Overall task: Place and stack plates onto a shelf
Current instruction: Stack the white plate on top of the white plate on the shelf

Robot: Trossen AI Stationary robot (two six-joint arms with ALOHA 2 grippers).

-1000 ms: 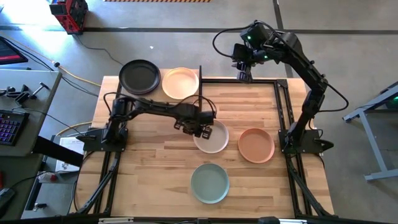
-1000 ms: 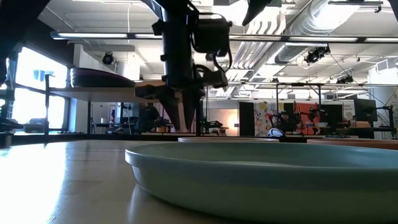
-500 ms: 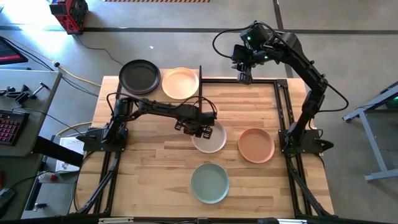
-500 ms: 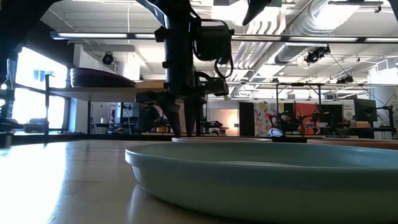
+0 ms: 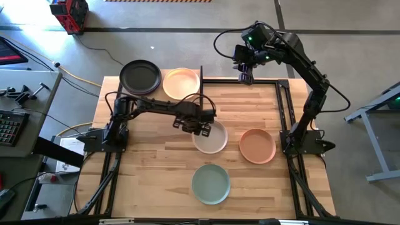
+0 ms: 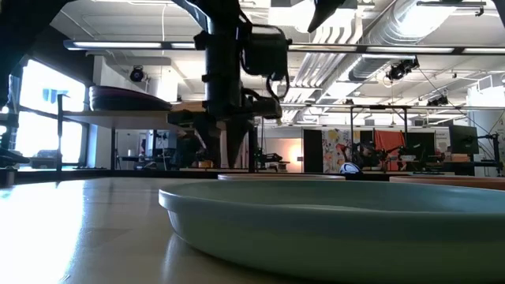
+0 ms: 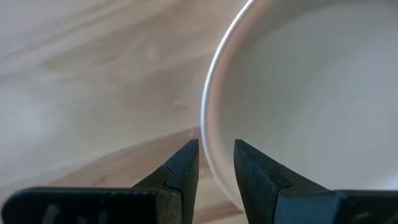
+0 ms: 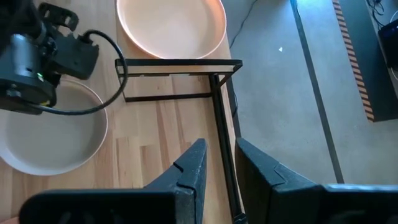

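Observation:
A cream plate (image 5: 214,139) lies flat at the table's middle. My left gripper (image 5: 197,125) points straight down over its left rim, open, with one finger outside the rim and one over the plate's inside (image 7: 216,155). A terracotta plate (image 5: 257,145) and a sage green plate (image 5: 210,183) also lie flat on the table. A black plate (image 5: 140,77) and a beige plate (image 5: 181,83) rest on the shelf (image 5: 159,95) at the far left. My right gripper (image 5: 245,76) hangs high over the far edge, open and holding nothing (image 8: 221,165). My left gripper comes from above with its fingers (image 7: 185,163) astride the cream plate's left rim (image 7: 208,134), one outside and one inside. The plate lies flat on the table. Whether either finger touches the rim I cannot tell.
Thin black upright bars (image 5: 201,80) stand at the shelf's right end, and a black bar frame (image 8: 180,62) runs along the far edge. In the low view the sage green plate (image 6: 339,229) fills the foreground. Bare wood lies at the table's near left.

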